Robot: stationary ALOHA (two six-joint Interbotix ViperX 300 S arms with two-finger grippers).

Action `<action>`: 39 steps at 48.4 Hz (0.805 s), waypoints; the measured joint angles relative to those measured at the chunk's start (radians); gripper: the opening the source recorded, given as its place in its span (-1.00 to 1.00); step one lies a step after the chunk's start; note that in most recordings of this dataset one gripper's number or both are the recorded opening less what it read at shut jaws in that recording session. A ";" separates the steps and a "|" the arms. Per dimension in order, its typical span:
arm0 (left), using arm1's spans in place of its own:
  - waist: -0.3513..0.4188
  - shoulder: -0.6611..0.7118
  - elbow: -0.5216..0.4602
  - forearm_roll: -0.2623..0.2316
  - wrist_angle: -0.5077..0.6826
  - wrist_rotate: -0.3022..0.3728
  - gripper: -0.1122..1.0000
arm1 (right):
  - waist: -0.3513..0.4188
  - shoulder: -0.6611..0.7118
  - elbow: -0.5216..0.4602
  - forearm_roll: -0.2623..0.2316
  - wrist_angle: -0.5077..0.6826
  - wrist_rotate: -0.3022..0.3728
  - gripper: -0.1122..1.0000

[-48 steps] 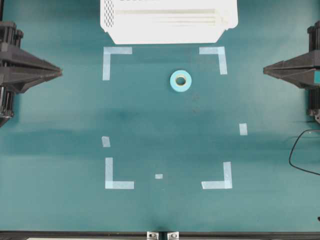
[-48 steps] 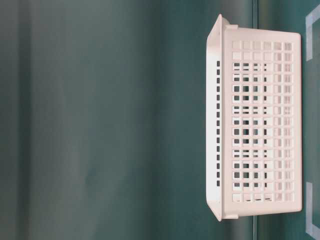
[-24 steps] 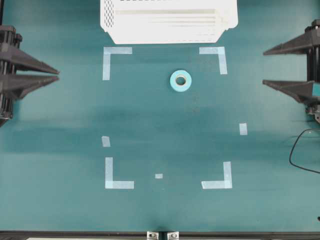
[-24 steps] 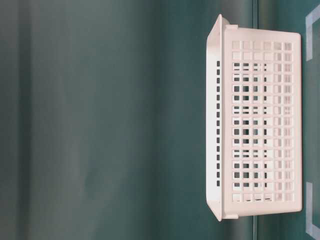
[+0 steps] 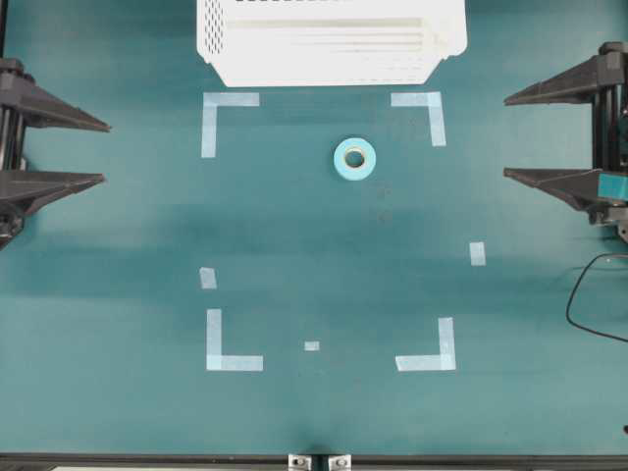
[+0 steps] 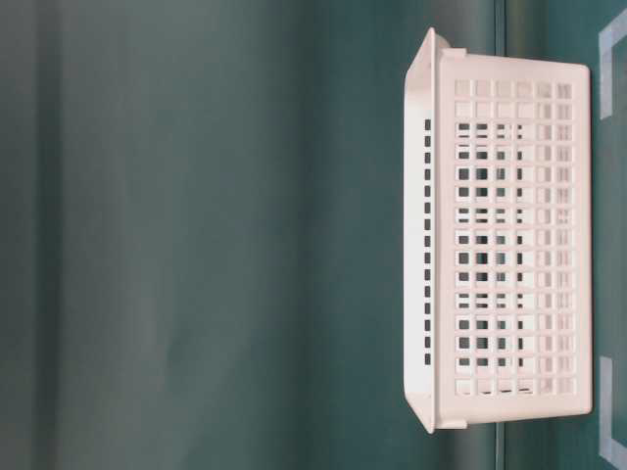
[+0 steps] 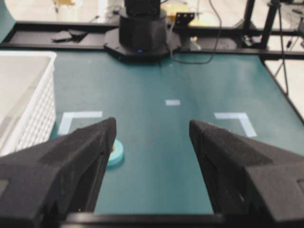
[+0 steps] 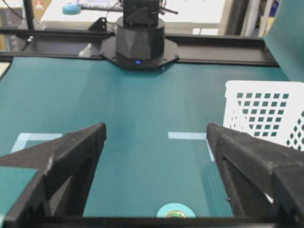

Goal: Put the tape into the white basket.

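The tape (image 5: 355, 158), a small turquoise ring, lies flat on the teal table a little below the white basket (image 5: 332, 44). The basket stands at the back edge; its perforated side shows at the right of the table-level view (image 6: 509, 255). My left gripper (image 5: 103, 152) is open at the far left, well away from the tape. My right gripper (image 5: 507, 136) is open at the far right, also apart from it. In the left wrist view the tape (image 7: 117, 151) peeks out beside the left finger, with the basket (image 7: 28, 109) at the left. The right wrist view catches the tape (image 8: 175, 210) at its bottom edge and the basket (image 8: 263, 111) at right.
Pale tape corner marks (image 5: 230, 111) (image 5: 425, 110) (image 5: 232, 348) (image 5: 432, 351) frame the middle of the table, with small strips (image 5: 477, 253) (image 5: 208, 278) (image 5: 311, 345) around them. A black cable (image 5: 589, 299) loops at the right edge.
Both grippers have gone from shut to wide open. The tape and the basket have not moved.
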 measured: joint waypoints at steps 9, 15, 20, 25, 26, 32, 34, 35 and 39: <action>-0.002 -0.063 0.048 0.000 0.055 0.003 -0.54 | -0.023 0.008 -0.002 0.000 0.002 0.000 0.94; 0.000 -0.091 0.071 0.000 0.097 0.012 -0.69 | -0.041 0.009 -0.002 0.000 0.008 -0.002 0.94; 0.000 -0.112 0.091 0.000 0.123 0.034 -0.70 | -0.049 0.012 -0.003 0.000 0.035 0.000 0.94; -0.002 -0.126 0.110 0.000 0.137 0.063 -0.70 | -0.052 0.018 -0.003 0.000 0.066 0.000 0.94; -0.002 -0.129 0.115 0.000 0.138 0.071 -0.70 | -0.054 0.021 -0.003 0.000 0.071 -0.002 0.94; -0.002 -0.146 0.135 0.000 0.150 0.100 -0.72 | -0.061 0.032 -0.005 -0.002 0.080 -0.002 0.94; -0.002 -0.149 0.141 0.002 0.158 0.101 -0.72 | -0.064 0.034 -0.006 -0.002 0.080 0.000 0.94; -0.002 -0.152 0.146 0.000 0.161 0.101 -0.73 | -0.066 0.035 -0.006 0.000 0.080 0.000 0.94; -0.002 -0.161 0.161 0.000 0.179 0.098 -0.76 | -0.074 0.037 -0.008 0.000 0.084 0.000 0.94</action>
